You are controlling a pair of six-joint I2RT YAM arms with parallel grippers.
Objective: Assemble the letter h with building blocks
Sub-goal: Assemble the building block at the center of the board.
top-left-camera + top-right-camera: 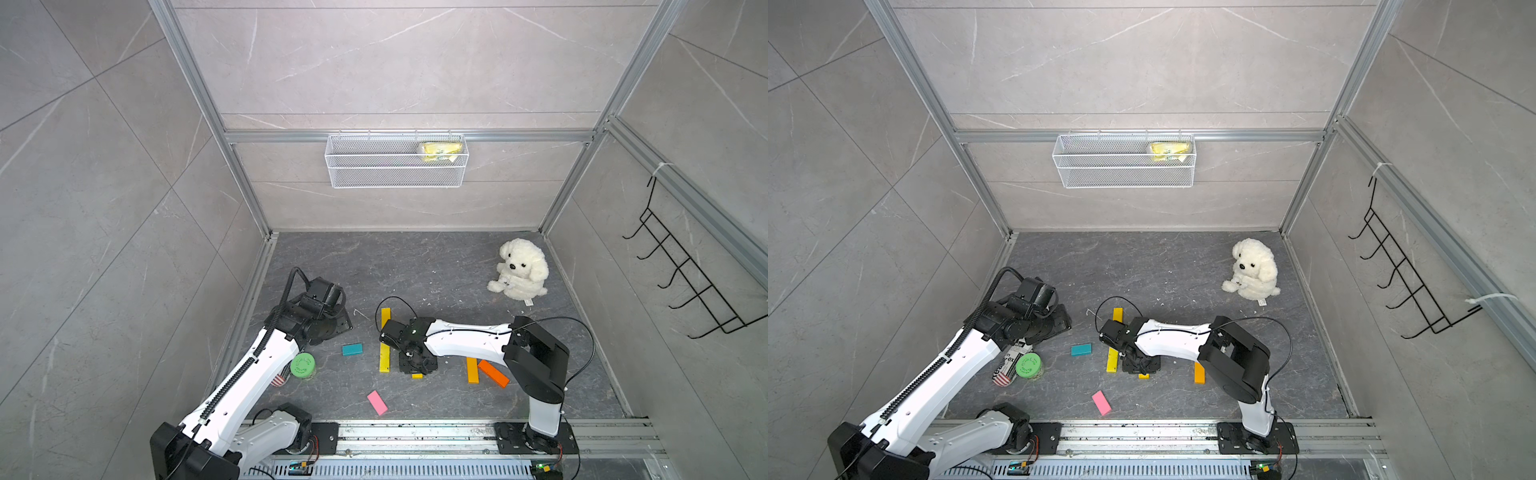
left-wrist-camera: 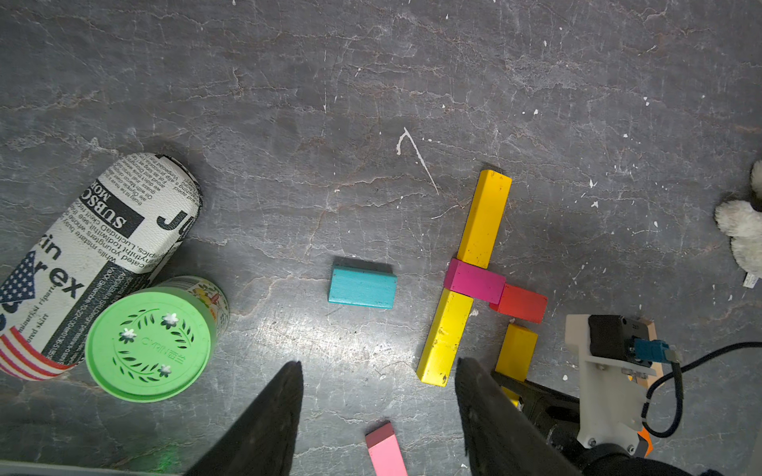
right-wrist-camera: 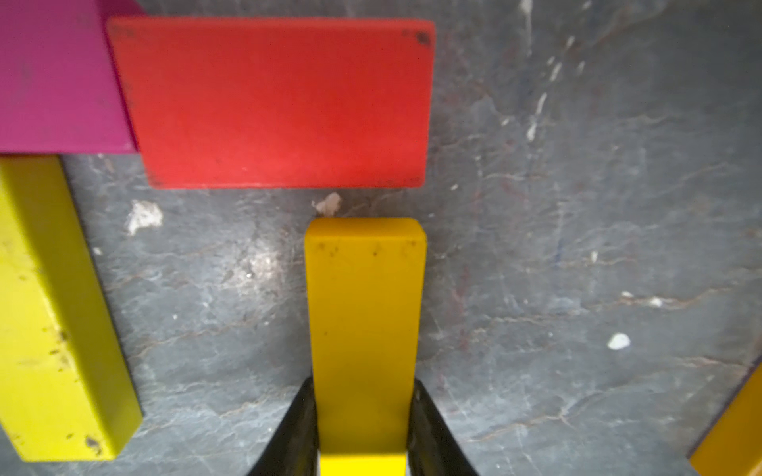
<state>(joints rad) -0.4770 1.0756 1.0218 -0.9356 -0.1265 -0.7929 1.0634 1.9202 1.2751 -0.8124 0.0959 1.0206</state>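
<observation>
Brightly painted wooden blocks lie scattered on the dark, stone-look table (image 1: 415,266). Two long yellow bars (image 2: 486,218) run end to end in one line. A magenta block (image 2: 474,280) sits across their joint, and a red block (image 2: 521,304) butts against its end, pointing away from the line.

The right hand (image 3: 363,385) is clamped on a short yellow block (image 3: 365,313), with one finger pressed to each long side near one end. The block's free end points squarely at the red block's long edge and stops just short of it, with a strip of bare table between. It runs parallel to the nearer long yellow bar. Whether it rests on the table or hangs just above it cannot be told.

The left hand (image 2: 378,362) hovers with its fingers apart and nothing between them, and a teal block (image 2: 362,287) lies beyond its fingertips. A pink block (image 1: 377,402) lies alone near the table's front rail. An amber bar (image 1: 472,370) and an orange bar (image 1: 493,373) lie close together, partly hidden by the right arm.
</observation>
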